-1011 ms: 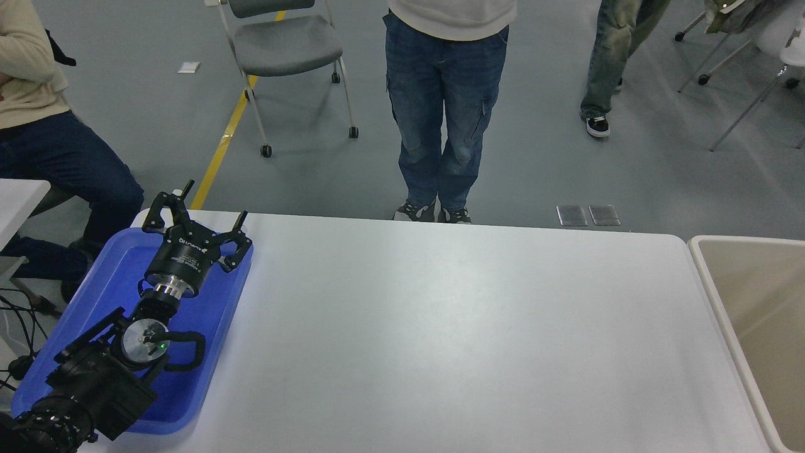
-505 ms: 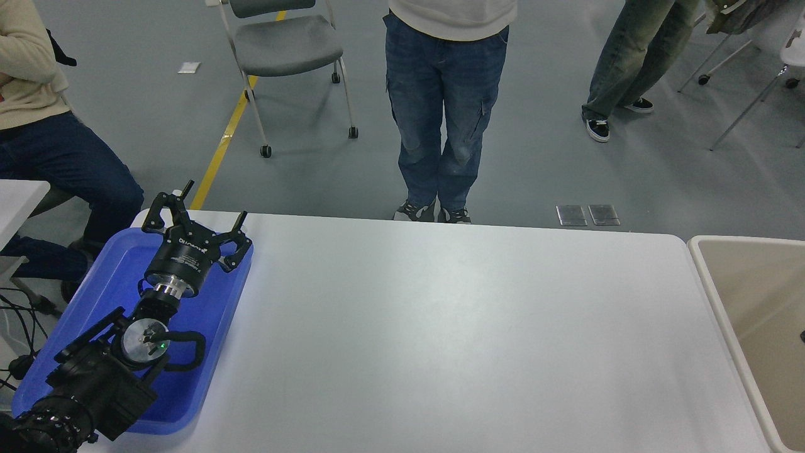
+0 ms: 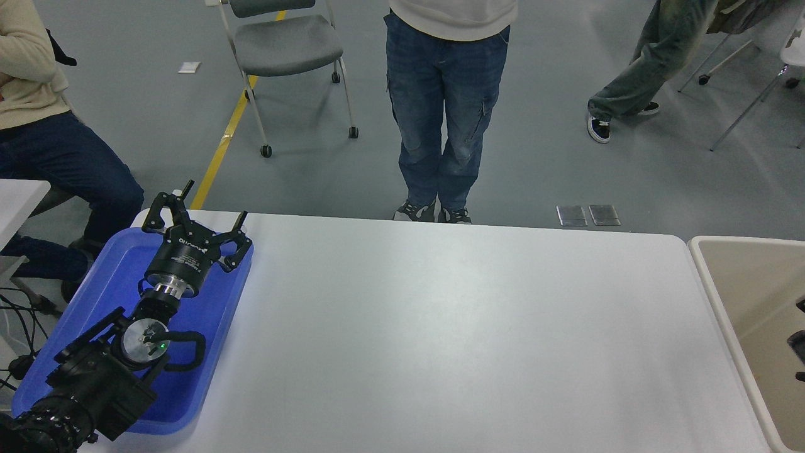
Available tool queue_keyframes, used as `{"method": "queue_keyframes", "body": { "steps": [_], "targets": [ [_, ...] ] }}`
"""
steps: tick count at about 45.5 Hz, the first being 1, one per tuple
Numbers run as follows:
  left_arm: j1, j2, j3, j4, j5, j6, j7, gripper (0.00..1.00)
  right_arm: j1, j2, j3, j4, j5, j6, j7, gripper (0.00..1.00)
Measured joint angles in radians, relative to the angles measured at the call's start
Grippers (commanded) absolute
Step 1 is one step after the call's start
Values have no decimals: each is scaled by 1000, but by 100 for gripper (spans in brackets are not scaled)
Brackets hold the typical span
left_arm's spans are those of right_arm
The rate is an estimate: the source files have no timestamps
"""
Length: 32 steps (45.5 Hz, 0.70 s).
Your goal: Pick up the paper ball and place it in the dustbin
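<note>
Left gripper (image 3: 196, 221): parked over the blue tray (image 3: 207, 352) at the lower left, jaws spread and holding nothing; you have it well clear of the work.
Right gripper (image 3: 799, 343): only a dark sliver shows at the right edge, over the bin (image 3: 723, 302); I cannot tell how its jaws stand.
Paper ball: not visible anywhere; none lies on the worktop (image 3: 453, 340).
Judgement: you are likely at the drop over the bin; confirm it.
Bystanders: two people stand at the far side and one sits at the left.
</note>
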Motion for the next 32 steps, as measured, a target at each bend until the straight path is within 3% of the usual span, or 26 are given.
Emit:
{"method": "queue_keyframes", "body": {
  "steps": [20,32],
  "targets": [
    [0,0,0,0,0,0,0,100,29,12,51,-19,9,-11,0,99],
    [0,0,0,0,0,0,0,100,58,-23,369,86,2,-8,1,100]
  ]
}}
